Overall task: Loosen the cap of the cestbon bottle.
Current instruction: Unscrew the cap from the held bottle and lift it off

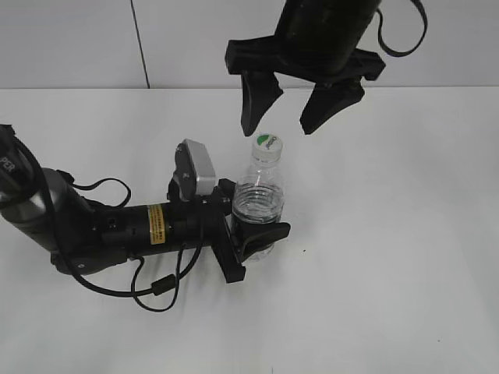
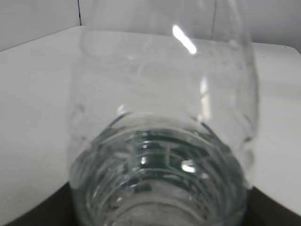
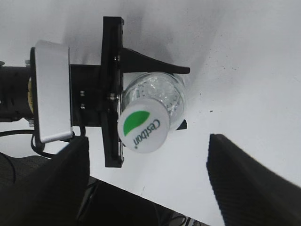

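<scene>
The clear cestbon bottle (image 1: 260,204) stands upright on the white table. Its white cap (image 1: 267,146) with a green mark sits on the neck. My left gripper (image 1: 251,238) is shut on the bottle's lower body; in the left wrist view the bottle (image 2: 160,141) fills the frame and hides the fingertips. My right gripper (image 1: 282,121) hangs open just above the cap, with its fingers apart and not touching it. In the right wrist view the cap (image 3: 143,125) reads "Cestbon" and lies between and beyond the two open dark fingers (image 3: 148,186). The label band is not clearly visible.
The left arm (image 1: 117,230) lies low across the table's left side with looped cables. White table surface (image 1: 390,234) lies right of the bottle. A grey wall stands behind.
</scene>
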`<state>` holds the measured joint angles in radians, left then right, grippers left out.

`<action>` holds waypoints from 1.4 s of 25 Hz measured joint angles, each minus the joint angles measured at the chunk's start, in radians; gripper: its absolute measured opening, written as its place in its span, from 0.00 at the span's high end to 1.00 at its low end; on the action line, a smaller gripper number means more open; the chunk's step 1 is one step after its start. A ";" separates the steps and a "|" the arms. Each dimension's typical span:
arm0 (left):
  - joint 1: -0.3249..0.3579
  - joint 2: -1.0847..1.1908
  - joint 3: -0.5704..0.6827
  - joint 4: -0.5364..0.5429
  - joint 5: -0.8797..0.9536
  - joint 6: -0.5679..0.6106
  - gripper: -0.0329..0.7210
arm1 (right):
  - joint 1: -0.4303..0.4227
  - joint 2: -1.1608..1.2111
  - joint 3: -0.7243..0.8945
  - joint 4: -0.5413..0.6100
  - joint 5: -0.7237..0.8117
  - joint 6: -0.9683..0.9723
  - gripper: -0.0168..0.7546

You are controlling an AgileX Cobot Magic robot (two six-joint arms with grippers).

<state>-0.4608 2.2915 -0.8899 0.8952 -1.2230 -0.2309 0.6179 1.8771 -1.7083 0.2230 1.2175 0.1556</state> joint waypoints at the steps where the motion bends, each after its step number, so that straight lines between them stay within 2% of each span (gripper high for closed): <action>1: 0.000 0.000 0.000 0.000 0.000 0.000 0.43 | 0.001 0.011 -0.005 0.004 0.000 0.001 0.21; 15: 0.000 0.000 0.000 0.000 0.000 0.000 0.43 | 0.017 0.089 -0.019 -0.003 0.001 -0.002 0.23; 21: 0.000 0.000 0.000 0.000 0.000 0.000 0.43 | 0.017 0.089 -0.019 -0.014 0.001 -0.002 0.35; 26: 0.000 0.000 0.000 -0.001 0.000 0.000 0.43 | 0.018 0.089 -0.019 -0.012 0.001 -0.004 0.58; 35: 0.000 0.000 0.000 -0.002 0.000 0.000 0.43 | 0.018 0.089 -0.019 -0.012 0.001 -0.123 0.59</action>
<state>-0.4608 2.2915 -0.8899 0.8928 -1.2230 -0.2309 0.6358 1.9662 -1.7269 0.2106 1.2185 0.0327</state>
